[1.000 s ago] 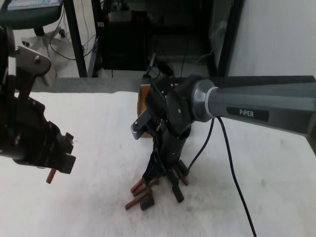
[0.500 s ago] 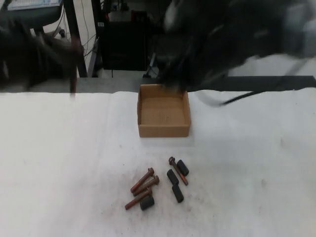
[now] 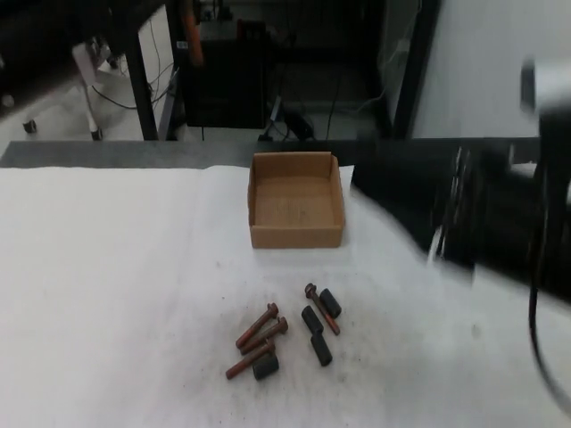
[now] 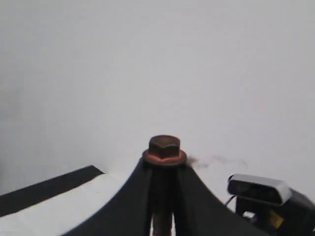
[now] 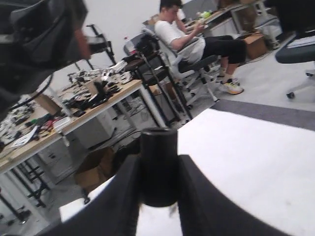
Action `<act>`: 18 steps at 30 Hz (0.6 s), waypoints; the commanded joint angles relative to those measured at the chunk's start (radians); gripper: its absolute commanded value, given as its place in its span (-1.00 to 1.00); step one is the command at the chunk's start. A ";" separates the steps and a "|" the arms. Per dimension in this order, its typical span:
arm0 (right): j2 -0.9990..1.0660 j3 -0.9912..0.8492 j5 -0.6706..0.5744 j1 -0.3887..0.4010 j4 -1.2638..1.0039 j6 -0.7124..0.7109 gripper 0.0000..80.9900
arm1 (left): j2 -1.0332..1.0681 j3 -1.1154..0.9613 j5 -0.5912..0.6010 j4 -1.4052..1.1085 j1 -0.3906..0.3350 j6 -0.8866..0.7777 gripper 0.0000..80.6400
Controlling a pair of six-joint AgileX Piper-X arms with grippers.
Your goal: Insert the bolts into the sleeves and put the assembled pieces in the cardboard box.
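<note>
My left gripper [image 4: 162,201] is shut on a rust-coloured bolt [image 4: 164,149], whose hex head sticks out past the fingertips. A black sleeve [image 5: 158,167] stands upright in my right gripper [image 5: 158,196], which is shut on it. In the high view the right arm [image 3: 482,214] is a dark blur over the bench's right side. The open cardboard box [image 3: 295,234] sits mid-bench at the back. In front of it on the white cloth lie three bolts [image 3: 259,325] side by side, a further bolt [image 3: 321,308], and several black sleeves [image 3: 311,319].
The white cloth [image 3: 107,294] covers the bench, with bare room left and right of the pile. The bench's dark back edge [image 3: 125,153] runs behind the box. Beyond it are table legs, cables and other workbenches.
Both arms have swung up and away from the pile. The right arm left the bolts and sleeves and now blurs at the right. The left gripper's bolt rose from the bench's left side.
</note>
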 commanded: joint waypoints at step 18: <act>0.181 -0.059 0.262 0.164 -0.175 -0.304 -0.98 | 0.123 0.086 0.243 -0.494 -0.126 -0.329 -0.99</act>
